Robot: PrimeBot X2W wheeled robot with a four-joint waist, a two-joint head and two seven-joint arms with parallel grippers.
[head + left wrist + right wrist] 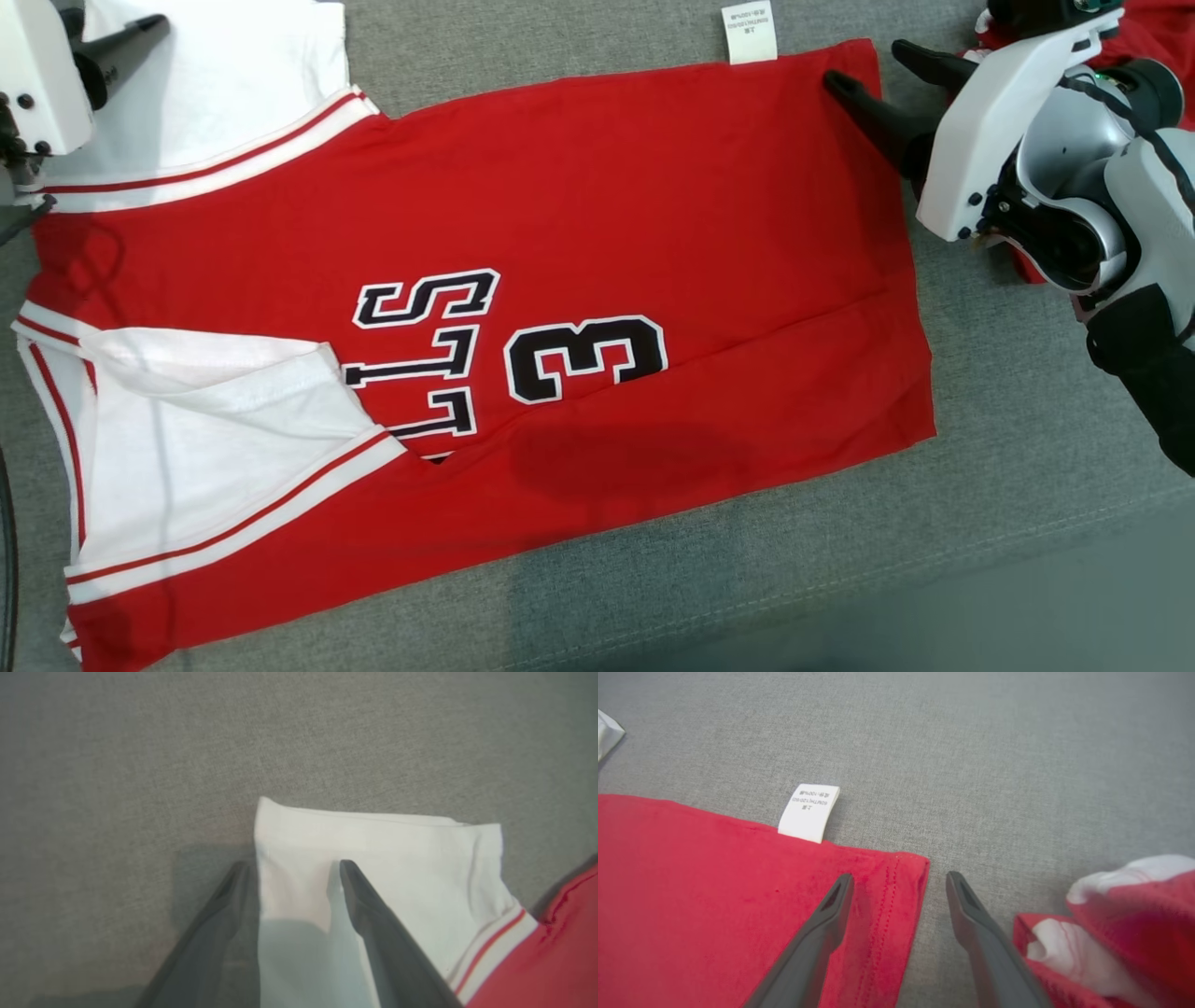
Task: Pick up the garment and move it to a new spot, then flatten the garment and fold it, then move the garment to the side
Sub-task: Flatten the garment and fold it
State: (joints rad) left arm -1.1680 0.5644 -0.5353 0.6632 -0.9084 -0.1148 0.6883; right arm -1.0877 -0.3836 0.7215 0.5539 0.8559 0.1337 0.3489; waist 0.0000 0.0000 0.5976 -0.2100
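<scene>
Red jersey (653, 205) flat on grey fabric (980, 523), hem to the right, white sleeves to the left. Left gripper (294, 864) spread, straddling edge of upper sleeve (397, 868). Right gripper (900, 876) spread across hem corner, near label (809, 812). Crumpled red-white cloth (1125, 933) just beside its right finger.

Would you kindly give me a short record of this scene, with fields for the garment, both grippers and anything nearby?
garment: red jersey, spread out on grey surface
label: white care tag at its far edge
left gripper: jaws open, straddling white sleeve edge
right gripper: jaws open, straddling hem corner
nearby: crumpled red-and-white cloth beside right gripper
</scene>
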